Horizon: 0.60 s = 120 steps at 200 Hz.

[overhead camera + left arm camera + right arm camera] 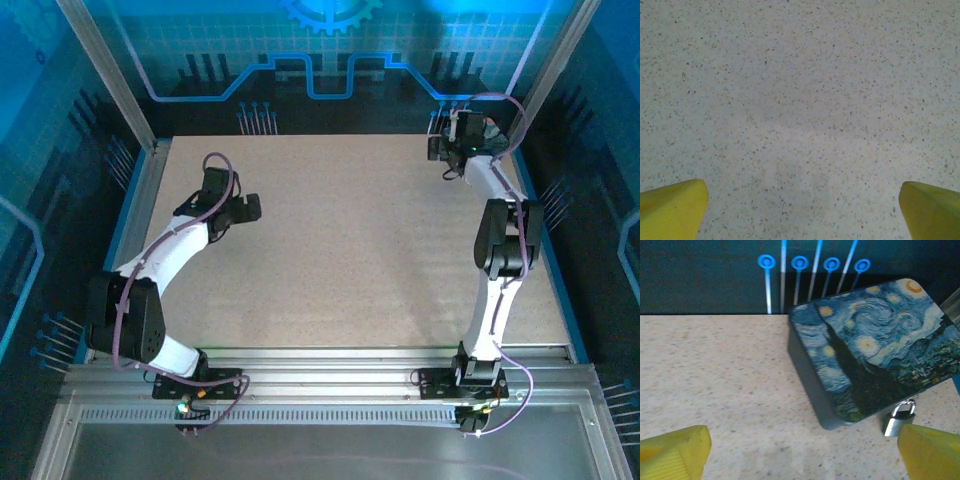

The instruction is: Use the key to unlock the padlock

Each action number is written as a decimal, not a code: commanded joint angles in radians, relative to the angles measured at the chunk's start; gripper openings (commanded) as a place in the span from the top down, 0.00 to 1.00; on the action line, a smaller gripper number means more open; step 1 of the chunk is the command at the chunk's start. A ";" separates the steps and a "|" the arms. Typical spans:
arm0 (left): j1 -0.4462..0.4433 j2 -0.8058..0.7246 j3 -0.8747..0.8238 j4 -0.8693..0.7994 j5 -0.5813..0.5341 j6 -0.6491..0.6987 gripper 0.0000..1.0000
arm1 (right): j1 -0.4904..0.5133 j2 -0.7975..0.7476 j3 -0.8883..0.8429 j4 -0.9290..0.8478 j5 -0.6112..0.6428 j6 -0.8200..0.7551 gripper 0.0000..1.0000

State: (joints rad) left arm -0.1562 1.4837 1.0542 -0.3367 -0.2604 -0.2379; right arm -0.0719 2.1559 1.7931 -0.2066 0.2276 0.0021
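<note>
In the right wrist view the small padlock [899,418], a pale metal body with a silver loop, sits at the near edge of a dark blue swirl-painted box [875,345]. My right gripper [805,452] is open, its yellow fingertips [675,452] wide apart just short of the box, with the padlock close to the right fingertip. From above, the right gripper [452,140] is at the table's far right corner. My left gripper [802,212] is open over bare speckled table, and seen from above the left gripper [243,210] is at mid-left. The key is out of view.
The box stands close to the table's back edge, in front of the dark wall with blue pins [799,270]. Metal frame posts [110,75] flank the speckled table [350,250]. Speckled tabletop stretches between the two arms.
</note>
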 commanded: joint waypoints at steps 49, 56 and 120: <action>-0.018 -0.071 0.020 -0.074 0.076 -0.016 0.01 | -0.051 0.162 0.157 -0.024 -0.078 -0.103 0.04; -0.024 -0.068 0.021 -0.078 0.077 -0.018 0.01 | -0.051 0.166 0.166 -0.019 -0.084 -0.107 0.04; -0.075 -0.061 0.014 -0.081 0.062 -0.036 0.01 | -0.069 0.290 0.322 -0.070 -0.133 -0.162 0.07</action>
State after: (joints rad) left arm -0.2195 1.4311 1.0542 -0.3954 -0.2108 -0.2459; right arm -0.1226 2.3909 2.0239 -0.2405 0.1322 -0.1139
